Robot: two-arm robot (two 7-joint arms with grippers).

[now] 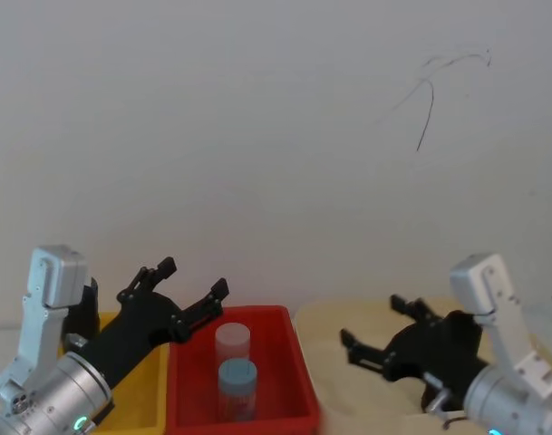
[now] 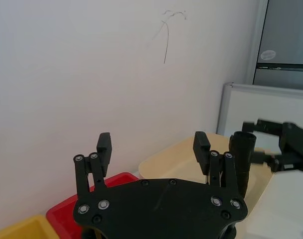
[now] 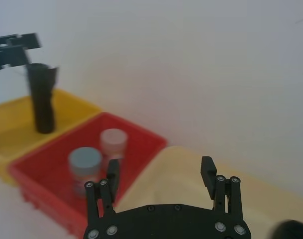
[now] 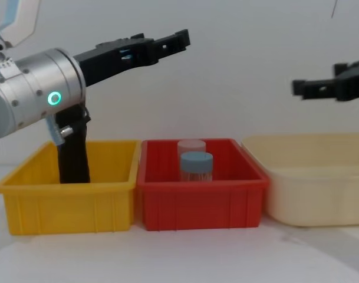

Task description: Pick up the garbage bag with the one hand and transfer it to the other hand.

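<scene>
Grasping comes first: the garbage bag (image 4: 73, 156) stands upright in the yellow bin (image 4: 67, 203), under the left arm, whose left end effector (image 1: 194, 277) hangs open and empty higher up. It should draw back, drop astride the roll's lower half and close squarely. That leaves the top free for the right end effector (image 1: 373, 319), open and empty over the beige bin (image 4: 309, 177).

No writing is legible, not even the oval sticker (image 2: 267, 54) on the grey door (image 2: 285, 30).
</scene>
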